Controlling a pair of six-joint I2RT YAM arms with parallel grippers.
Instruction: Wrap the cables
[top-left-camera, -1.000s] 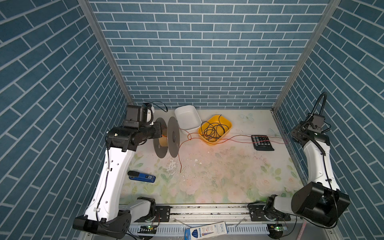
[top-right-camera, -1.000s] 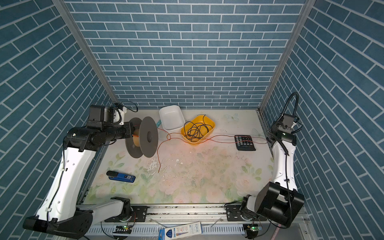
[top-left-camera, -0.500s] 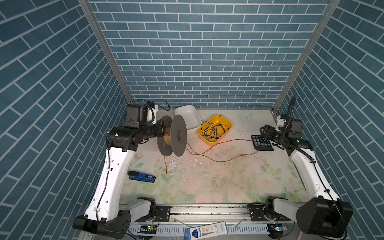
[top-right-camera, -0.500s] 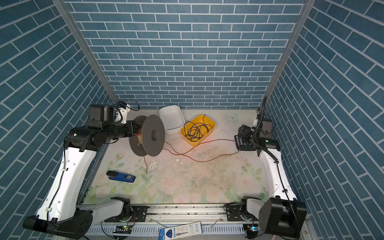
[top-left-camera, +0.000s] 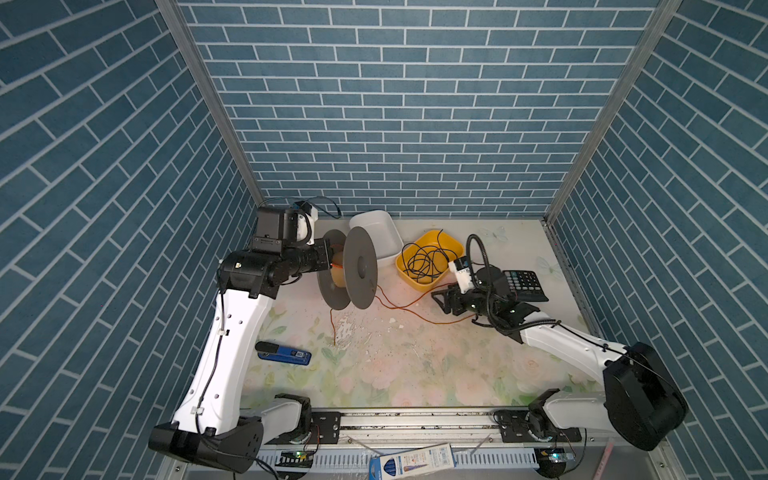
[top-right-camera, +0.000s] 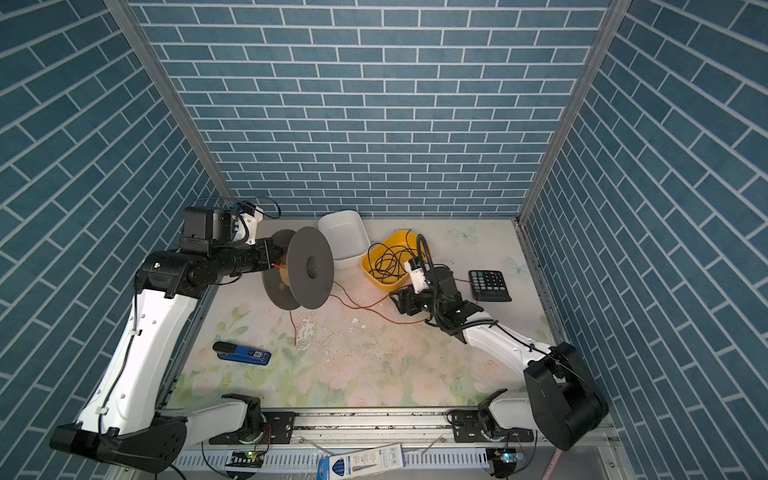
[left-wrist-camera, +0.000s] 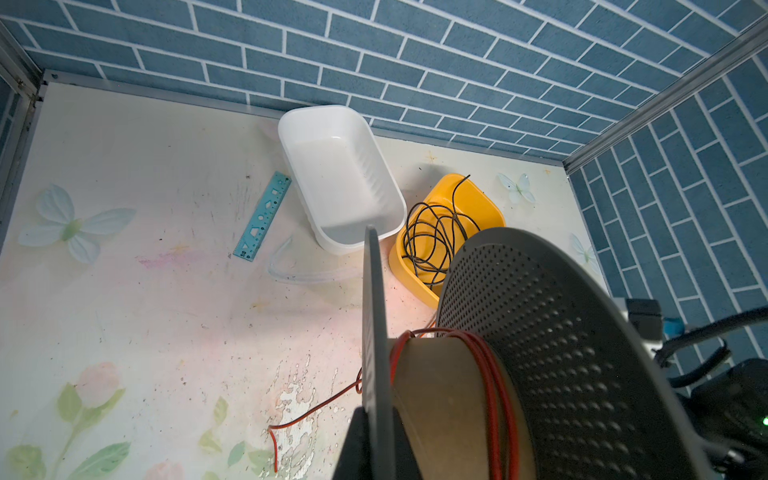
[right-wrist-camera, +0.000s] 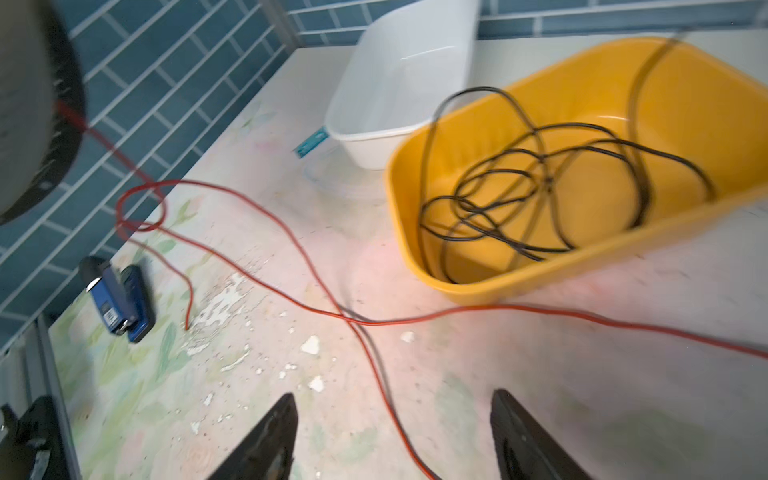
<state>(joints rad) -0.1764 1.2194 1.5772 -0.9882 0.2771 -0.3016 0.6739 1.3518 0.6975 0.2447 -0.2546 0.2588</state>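
My left gripper (top-left-camera: 330, 259) (left-wrist-camera: 376, 409) is shut on the near flange of a grey spool (top-left-camera: 360, 268) (top-right-camera: 309, 268) (left-wrist-camera: 561, 353), holding it in the air on its side. A few turns of the orange cable (left-wrist-camera: 496, 386) lie round the spool's brown core. The cable's short free end (top-left-camera: 333, 332) hangs to the table. From the spool the cable (top-left-camera: 415, 316) (right-wrist-camera: 374, 324) runs slack over the table to my right gripper (top-left-camera: 440, 300) (top-right-camera: 399, 301) (right-wrist-camera: 394, 397). That gripper is open, low over the table, and the cable passes between its fingers untouched.
A white tub (top-left-camera: 376, 232) and a yellow tub (top-left-camera: 451, 243) with a black wire tangle stand behind the spool. A calculator (top-left-camera: 524, 284) lies at the right, a blue stapler (top-left-camera: 284, 354) at the left front. A blue ruler (left-wrist-camera: 262, 216) lies by the white tub.
My right arm swung in from the right wall to the table's middle and came down, its gripper opening. The cable, stretched out before, now lies slack. The spool shifted slightly right.
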